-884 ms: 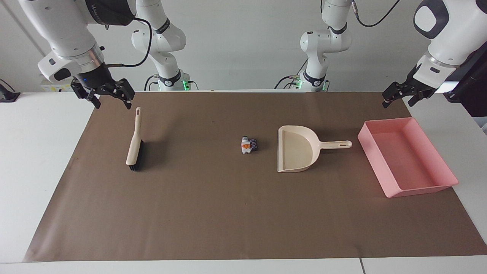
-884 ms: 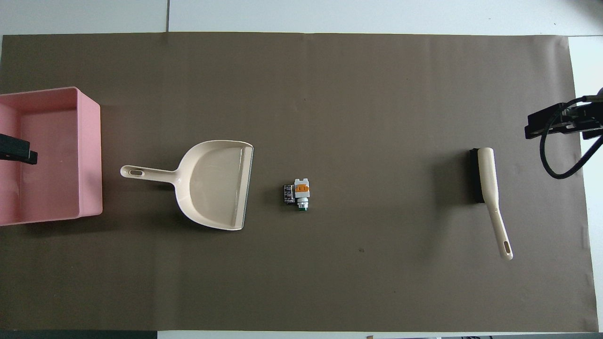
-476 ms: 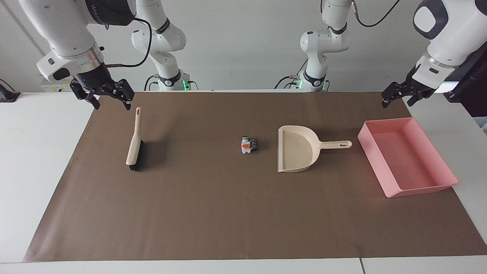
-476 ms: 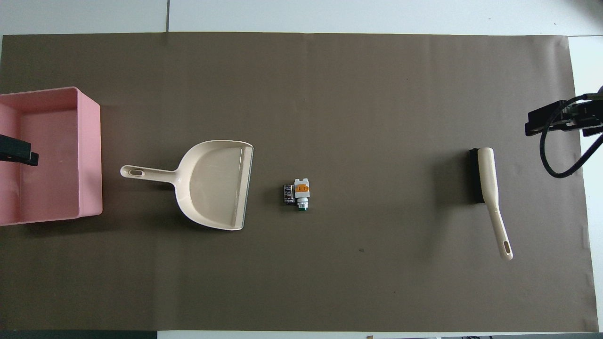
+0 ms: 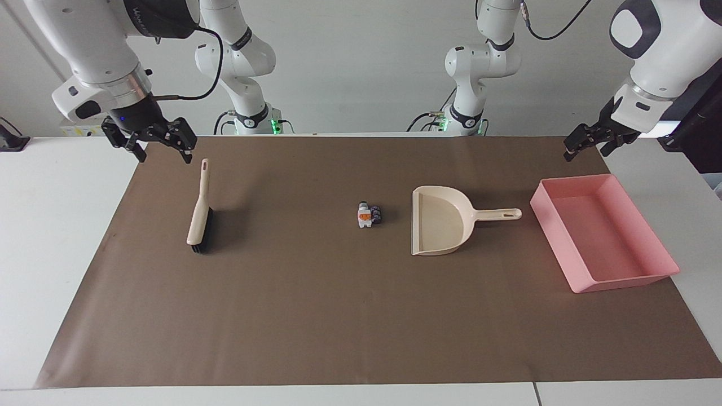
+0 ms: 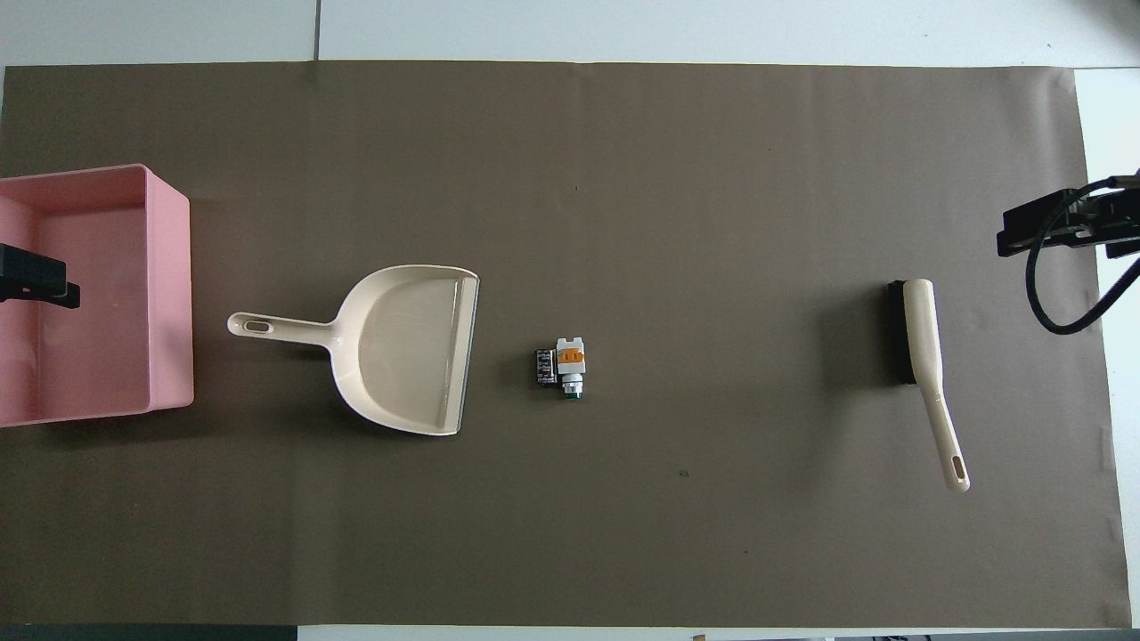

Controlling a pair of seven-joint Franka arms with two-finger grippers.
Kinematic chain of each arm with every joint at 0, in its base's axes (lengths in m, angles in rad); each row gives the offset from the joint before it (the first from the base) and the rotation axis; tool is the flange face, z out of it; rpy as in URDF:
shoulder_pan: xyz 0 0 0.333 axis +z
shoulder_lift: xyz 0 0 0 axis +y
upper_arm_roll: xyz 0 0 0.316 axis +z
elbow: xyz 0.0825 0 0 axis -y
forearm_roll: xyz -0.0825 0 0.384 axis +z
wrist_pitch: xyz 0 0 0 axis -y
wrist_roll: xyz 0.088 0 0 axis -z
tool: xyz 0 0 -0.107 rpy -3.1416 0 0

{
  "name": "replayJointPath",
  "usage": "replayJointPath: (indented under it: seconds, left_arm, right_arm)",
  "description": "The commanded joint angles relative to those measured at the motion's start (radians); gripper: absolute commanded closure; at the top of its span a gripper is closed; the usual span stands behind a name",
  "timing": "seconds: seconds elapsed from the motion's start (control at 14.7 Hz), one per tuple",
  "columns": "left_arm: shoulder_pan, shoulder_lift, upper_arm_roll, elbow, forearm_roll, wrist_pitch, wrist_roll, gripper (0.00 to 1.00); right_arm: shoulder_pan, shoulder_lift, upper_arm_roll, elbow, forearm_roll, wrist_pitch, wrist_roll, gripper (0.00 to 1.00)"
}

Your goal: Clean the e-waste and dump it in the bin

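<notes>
Both arms have barely drifted; nothing is swept yet. The right pincer (image 5: 161, 148) and left pincer (image 5: 586, 145) hang open, empty. The tiny white-and-dark e-waste cluster (image 5: 369, 215) lies mid-worktop, the shallow pink plastic bin (image 5: 648, 231) at the left arm's edge.

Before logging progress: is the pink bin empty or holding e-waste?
Empty: the pink bin shows bare floor; the e-waste lies beside the dustpan.

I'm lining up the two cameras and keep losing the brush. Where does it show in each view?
Facing view: the brush lies at the picture's left, toward the right arm's end, handle pointing toward the robots.
Overhead view: the brush lies at the picture's right, handle pointing down.
Shared landmark: the e-waste sits mid-mat in both, between the brush and the dustpan.
</notes>
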Motion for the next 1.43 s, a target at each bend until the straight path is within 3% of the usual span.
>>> replayJointPath:
  seconds: [0.0,0.48,0.82,0.88,1.09,1.36]
  left_arm:
    - [-0.016,-0.001,0.002,0.006,0.018,-0.033,-0.019,0.01]
    - [-0.04,-0.001,-0.009,0.003,0.018,0.016,0.004,0.02]
    - [-0.059,-0.001,-0.009,0.002,0.018,0.052,0.324,0.02]
    - [-0.059,-0.001,-0.009,0.002,0.018,0.07,0.408,0.02]
    - [-0.06,0.005,-0.013,-0.008,0.018,0.099,0.621,0.03]
    - [-0.097,0.011,-0.013,-0.057,0.018,0.188,0.893,0.03]
  right_arm:
    - [-0.011,-0.025,0.004,-0.034,0.005,0.019,-0.021,0.01]
    - [-0.013,-0.042,0.0,-0.071,0.007,0.016,-0.014,0.01]
    - [-0.017,-0.079,-0.005,-0.15,-0.001,0.03,-0.014,0.01]
    - [-0.023,-0.099,-0.005,-0.199,-0.002,0.066,-0.017,0.01]
    - [-0.048,-0.22,-0.007,-0.478,-0.004,0.268,-0.031,0.01]
    - [-0.069,-0.239,-0.007,-0.664,-0.002,0.396,-0.07,0.01]
